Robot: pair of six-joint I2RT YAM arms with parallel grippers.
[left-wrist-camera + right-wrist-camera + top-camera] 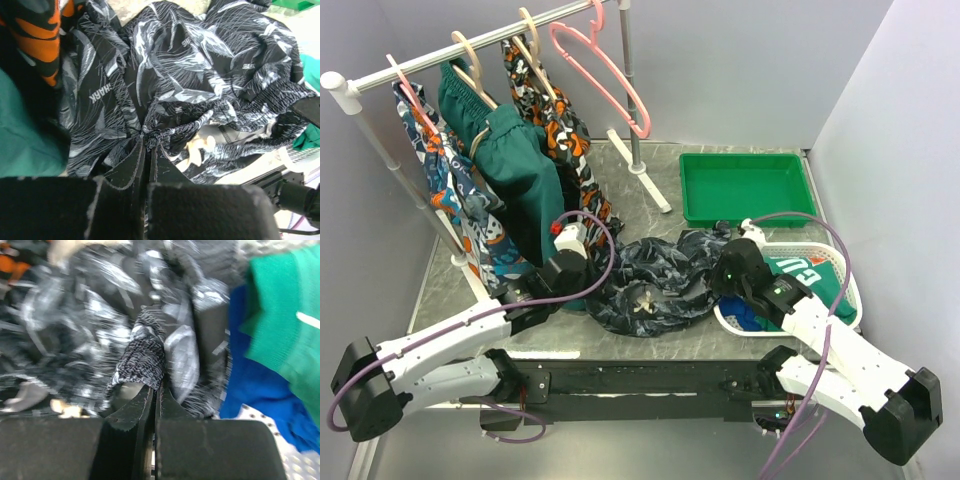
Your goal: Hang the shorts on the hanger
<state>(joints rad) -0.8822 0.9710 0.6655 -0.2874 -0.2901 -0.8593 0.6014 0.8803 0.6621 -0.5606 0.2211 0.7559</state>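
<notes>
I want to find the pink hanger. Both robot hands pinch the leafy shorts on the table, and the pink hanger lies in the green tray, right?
Not quite. The pink hanger hangs by its hook on the rail, not in the green tray; the top external view shows it. The left gripper and right gripper do pinch the shorts on the table.

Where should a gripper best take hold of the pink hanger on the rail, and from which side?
Grip the pink hanger on its thin sloping arm, midway, coming from the near side. The frame is open, so one finger can pass through it, and its hook rests over the rail.
</notes>
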